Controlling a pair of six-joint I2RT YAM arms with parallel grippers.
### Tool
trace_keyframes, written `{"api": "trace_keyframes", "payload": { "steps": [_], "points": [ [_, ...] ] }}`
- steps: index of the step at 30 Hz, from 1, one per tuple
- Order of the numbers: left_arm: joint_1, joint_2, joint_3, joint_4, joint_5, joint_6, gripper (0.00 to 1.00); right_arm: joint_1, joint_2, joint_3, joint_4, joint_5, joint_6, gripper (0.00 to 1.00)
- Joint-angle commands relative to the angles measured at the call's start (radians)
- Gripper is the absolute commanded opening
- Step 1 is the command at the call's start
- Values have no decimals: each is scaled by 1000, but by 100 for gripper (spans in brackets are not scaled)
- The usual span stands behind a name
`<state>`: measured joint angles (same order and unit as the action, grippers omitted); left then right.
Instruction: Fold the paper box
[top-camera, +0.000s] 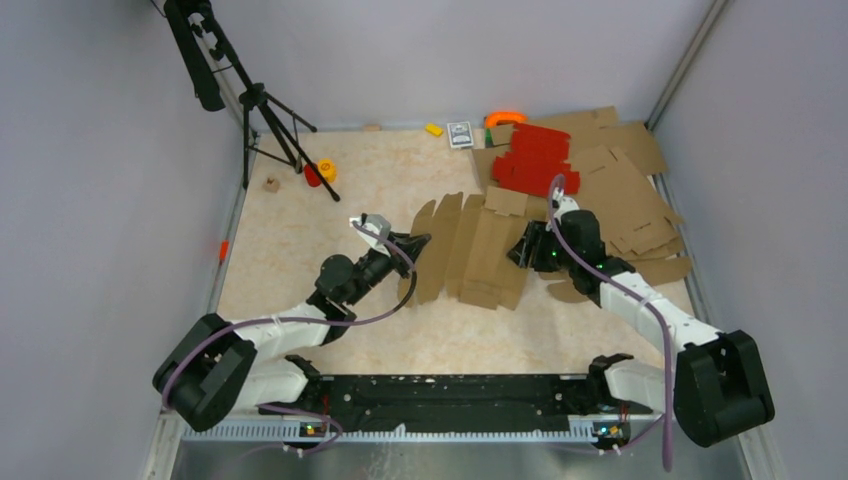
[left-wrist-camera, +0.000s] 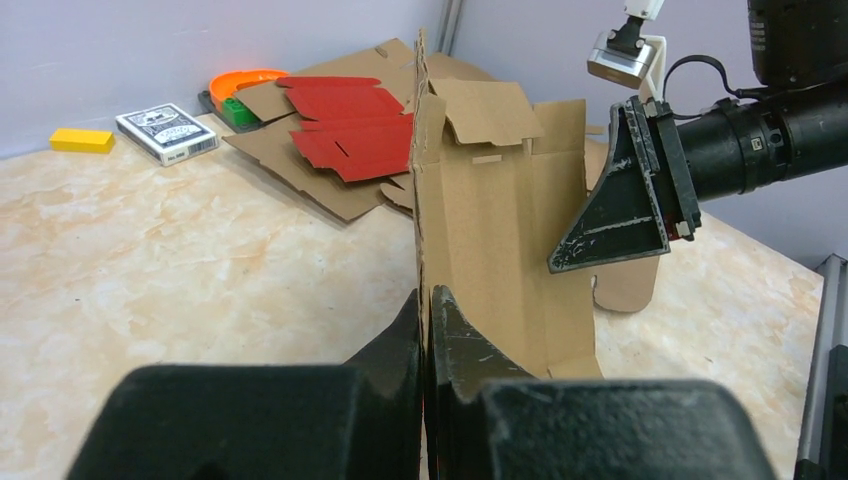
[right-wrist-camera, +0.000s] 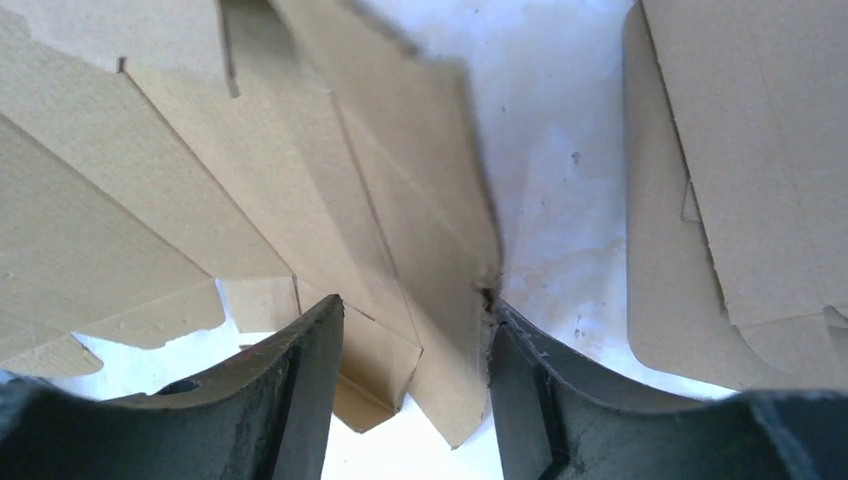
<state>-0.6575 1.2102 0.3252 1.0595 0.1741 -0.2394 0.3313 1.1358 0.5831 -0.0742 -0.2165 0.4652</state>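
No lettering can be read on anything here.

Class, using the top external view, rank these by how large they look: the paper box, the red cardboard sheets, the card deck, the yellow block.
Largest to smallest:
1. paper box
2. red cardboard sheets
3. card deck
4. yellow block
No two look alike in size.

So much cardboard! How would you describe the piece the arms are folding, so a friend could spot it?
Find the middle of the pale marbled table. The paper box lies there, plain brown with creases and flaps, its left edge pinched by the left tool. Unlike the red sheets and flat brown sheets piled far right, it is partly lifted.
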Motion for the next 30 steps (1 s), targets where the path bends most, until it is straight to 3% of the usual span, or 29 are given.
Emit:
{"api": "trace_keyframes", "payload": {
  "steps": [1,2,5,7,11,15,19,22,26,30],
  "points": [
    [-8,-30,23,16,-10,17,4,-1,-35,50,-33,54,-24,48],
    [-8,-28,25,17,-2,12,4,0,-32,54,-42,59,-30,43],
    [-8,-15,30,45,58,-30,4,0,-20,70,-51,79,-38,14],
    [-8,2,34,85,123,-70,4,-1,-19,82,-47,108,-43,5],
    [-7,48,66,97,188,-129,6,-1,-24,116,-34,207,-66,1],
    [-1,77,92,44,153,-151,12,-1,-37,123,48,240,-110,0],
    [30,100,146,-133,45,-198,32,-1,-55,91,140,165,-149,0],
    [117,161,202,-217,144,-259,34,2,-90,48,190,108,-158,0],
    [192,254,233,-155,316,-338,40,1,-116,36,186,91,-181,0],
    [224,290,268,-227,325,-347,45,4,-113,45,153,90,-197,0]
  ]
}}
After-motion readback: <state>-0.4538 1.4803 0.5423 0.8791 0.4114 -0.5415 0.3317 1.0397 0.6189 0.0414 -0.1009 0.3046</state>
